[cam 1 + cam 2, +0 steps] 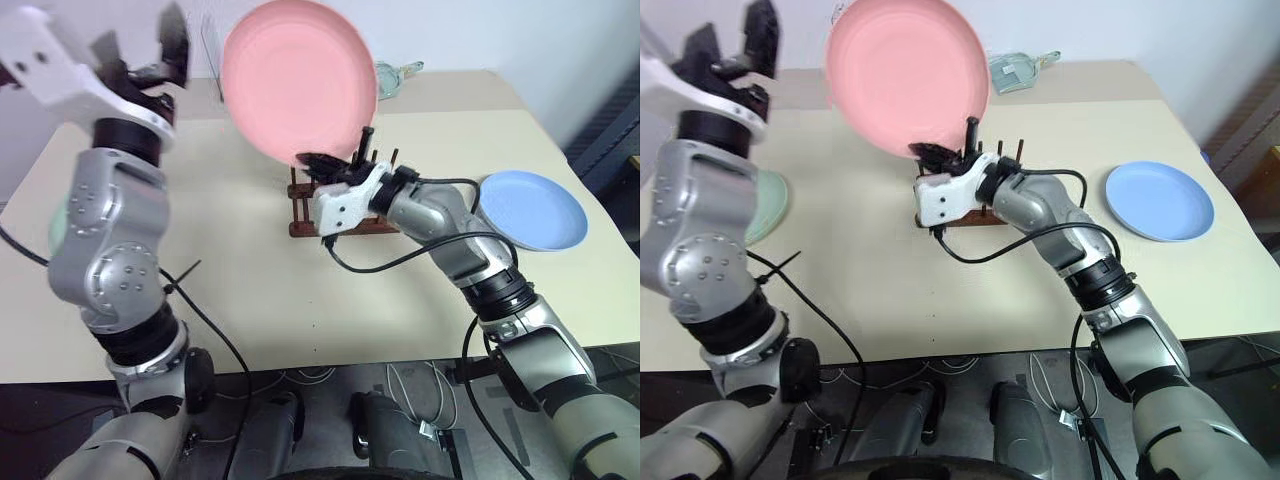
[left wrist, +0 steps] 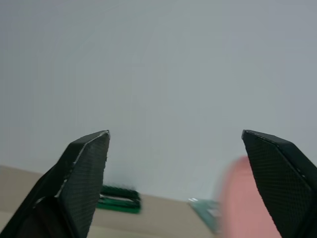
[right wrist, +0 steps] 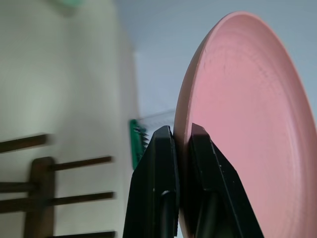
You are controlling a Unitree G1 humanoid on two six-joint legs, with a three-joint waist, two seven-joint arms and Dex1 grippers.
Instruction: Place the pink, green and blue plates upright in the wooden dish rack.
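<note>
On the cream table (image 1: 300, 300), which took up most of the scene, the pink plate (image 1: 298, 80) was the largest thing in play: it stood raised on edge above the far middle, its round face turned toward the near side and tipped a little, its lower rim just above the wooden dish rack (image 1: 300, 226). That lower rim was pinched between the two black fingers of the right gripper (image 1: 330, 163), closed tight on the plate's edge, as the right wrist view showed plainly. At the right side the blue plate (image 1: 532, 210) lay flat on the table, well apart from the rack. At the left the green plate (image 1: 768, 205) also lay flat, partly hidden behind the left arm. Up at the far left the left gripper (image 1: 140, 45) was lifted clear of the table, its fingers spread wide and holding nothing. The dark rack sat near the table's middle, its thin pegs upright and no plate between them.
</note>
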